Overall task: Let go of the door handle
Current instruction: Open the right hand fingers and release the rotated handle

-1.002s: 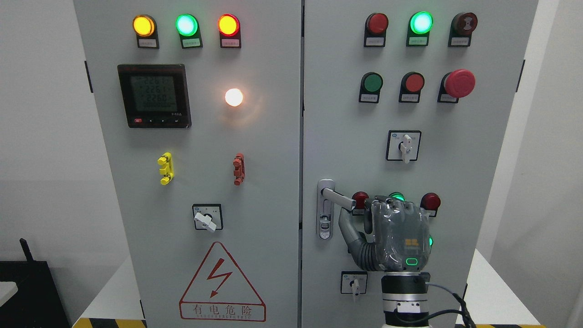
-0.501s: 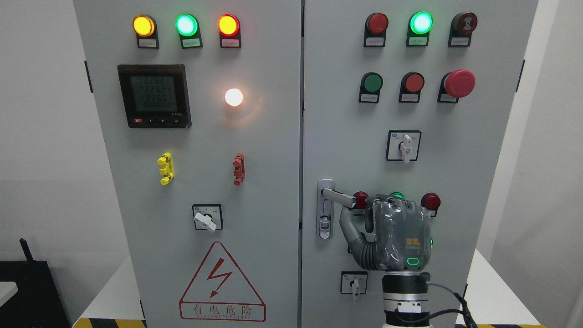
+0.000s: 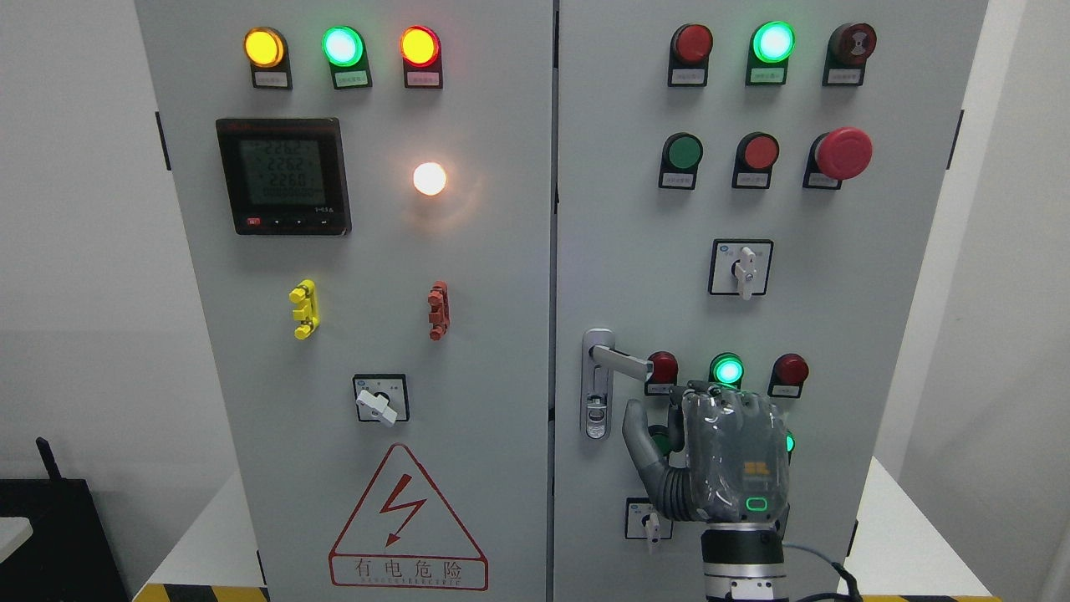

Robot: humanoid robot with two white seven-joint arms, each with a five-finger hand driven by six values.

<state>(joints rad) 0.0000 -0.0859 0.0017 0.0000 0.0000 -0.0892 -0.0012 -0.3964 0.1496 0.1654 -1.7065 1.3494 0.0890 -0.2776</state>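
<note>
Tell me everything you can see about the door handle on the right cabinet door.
The door handle is silvery metal: a tall narrow backplate with a rounded top near the door's left edge, a lever sticking out to the right and slightly downward, and a keyhole-like part below. Nothing touches it; the right hand sits just below, apart from the lever.

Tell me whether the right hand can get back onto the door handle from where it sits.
Probably yes: the right hand sits just below the door handle, with nothing between them.

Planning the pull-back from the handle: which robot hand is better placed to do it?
The right robot hand. It sits just below the door handle, no longer touching it, its arm rising from the bottom right. The left arm is out of view.
</note>
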